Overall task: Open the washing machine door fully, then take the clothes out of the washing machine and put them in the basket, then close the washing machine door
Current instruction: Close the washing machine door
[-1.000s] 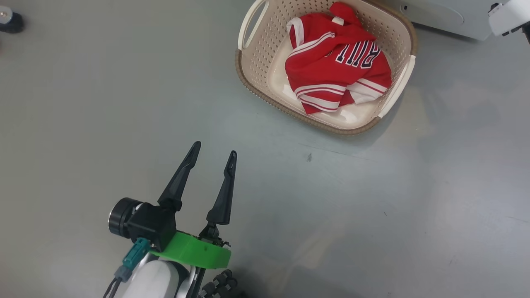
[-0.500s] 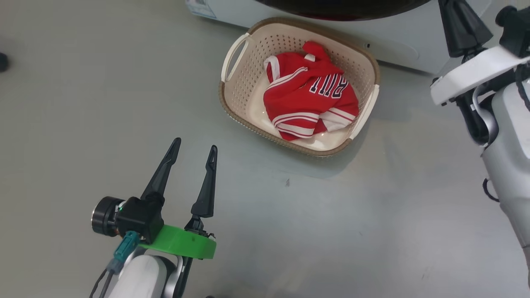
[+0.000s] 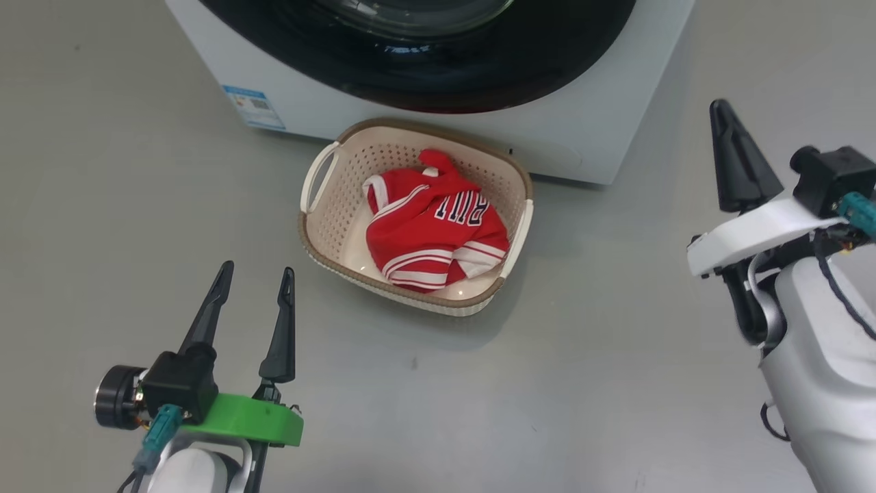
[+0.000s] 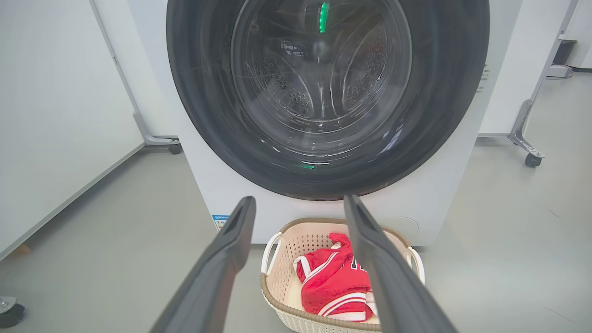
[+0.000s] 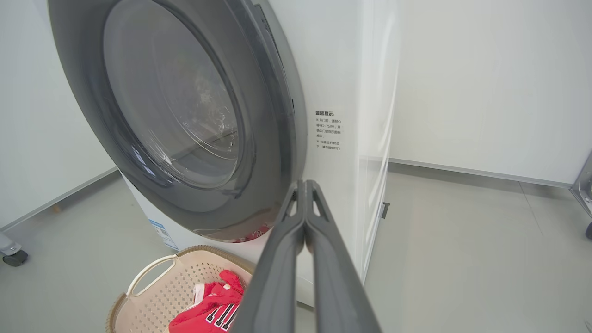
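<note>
The clothes [image 3: 434, 236] lie in the basket [image 3: 342, 218]; left gripper [image 3: 258, 268] spread empty, right gripper [image 5: 305, 185] pressed closed

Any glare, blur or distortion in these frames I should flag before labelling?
Head view: even, diffuse light, just a soft shadow on the floor beside the basket. Left wrist view: green light reflections on the washing machine door glass; wide-angle stretch toward the edges. Right wrist view: washed-out glare strip down the washing machine corner; room reflections on the door glass.
</note>
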Motion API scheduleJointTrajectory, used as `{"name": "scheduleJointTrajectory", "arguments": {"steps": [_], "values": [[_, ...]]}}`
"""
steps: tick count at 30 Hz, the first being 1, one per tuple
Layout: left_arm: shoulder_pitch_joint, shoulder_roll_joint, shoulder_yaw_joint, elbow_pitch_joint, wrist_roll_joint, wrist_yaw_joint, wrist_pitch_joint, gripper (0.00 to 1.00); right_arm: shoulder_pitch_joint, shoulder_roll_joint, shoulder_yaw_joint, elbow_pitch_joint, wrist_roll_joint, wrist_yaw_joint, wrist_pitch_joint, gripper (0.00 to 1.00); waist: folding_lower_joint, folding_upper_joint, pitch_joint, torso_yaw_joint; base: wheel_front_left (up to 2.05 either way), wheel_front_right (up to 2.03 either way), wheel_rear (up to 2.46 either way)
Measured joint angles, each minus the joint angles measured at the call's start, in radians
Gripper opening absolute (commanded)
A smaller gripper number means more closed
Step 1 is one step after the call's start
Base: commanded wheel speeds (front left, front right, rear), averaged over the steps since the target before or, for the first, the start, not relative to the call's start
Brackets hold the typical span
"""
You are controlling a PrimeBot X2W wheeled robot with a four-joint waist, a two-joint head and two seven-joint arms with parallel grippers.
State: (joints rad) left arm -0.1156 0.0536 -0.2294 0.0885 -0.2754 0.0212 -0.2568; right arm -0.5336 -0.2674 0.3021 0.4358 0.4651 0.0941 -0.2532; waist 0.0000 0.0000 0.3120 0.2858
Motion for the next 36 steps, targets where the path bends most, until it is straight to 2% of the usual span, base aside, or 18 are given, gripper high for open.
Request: {"name": "scheduleJointTrajectory", "arguments": {"steps": [6, 20, 30, 31, 32, 33, 36], "values": [[0.035, 0.014, 0.030, -0.002, 0.009, 0.000, 0.000, 1.00, 0.110, 0.019, 0.000, -0.041, -0.033, -0.002, 0.000, 0.00, 0.0000, 0.0000, -0.067, -0.072, 0.00, 0.00, 0.00], [0.114, 0.023, 0.095, -0.031, 0.022, -0.009, 0.000, 1.00, 0.281, 0.066, -0.076, -0.161, -0.055, -0.054, 0.000, 0.00, -0.0001, 0.0000, -0.173, -0.236, 0.00, 0.00, 0.00], [0.117, 0.020, 0.107, -0.037, 0.030, -0.018, 0.000, 1.00, 0.395, 0.080, -0.144, -0.225, -0.072, -0.088, 0.000, 0.00, -0.0001, 0.0000, -0.213, -0.288, 0.00, 0.00, 0.00], [0.118, 0.019, 0.108, -0.037, 0.033, -0.018, 0.000, 1.00, 0.407, 0.084, -0.152, -0.234, -0.074, -0.090, 0.000, 0.29, -0.0001, 0.0001, -0.216, -0.290, 0.00, 0.00, 0.00], [0.124, 0.018, 0.111, -0.037, 0.035, -0.018, 0.000, 1.00, 0.428, 0.085, -0.158, -0.252, -0.100, -0.097, 0.000, 0.96, -0.0001, 0.0000, -0.223, -0.296, 0.00, 0.00, 0.00], [0.124, 0.018, 0.111, -0.037, 0.035, -0.018, 0.000, 1.00, 0.428, 0.085, -0.158, -0.252, -0.100, -0.097, 0.000, 1.00, -0.0001, 0.0000, -0.223, -0.296, 0.00, 0.00, 0.00], [0.142, 0.018, 0.116, -0.031, 0.053, -0.025, 0.000, 1.00, 0.457, 0.079, -0.147, -0.274, -0.153, -0.097, 0.000, 1.00, -0.0001, 0.0000, -0.234, -0.307, 0.00, 0.00, 0.00]]}}
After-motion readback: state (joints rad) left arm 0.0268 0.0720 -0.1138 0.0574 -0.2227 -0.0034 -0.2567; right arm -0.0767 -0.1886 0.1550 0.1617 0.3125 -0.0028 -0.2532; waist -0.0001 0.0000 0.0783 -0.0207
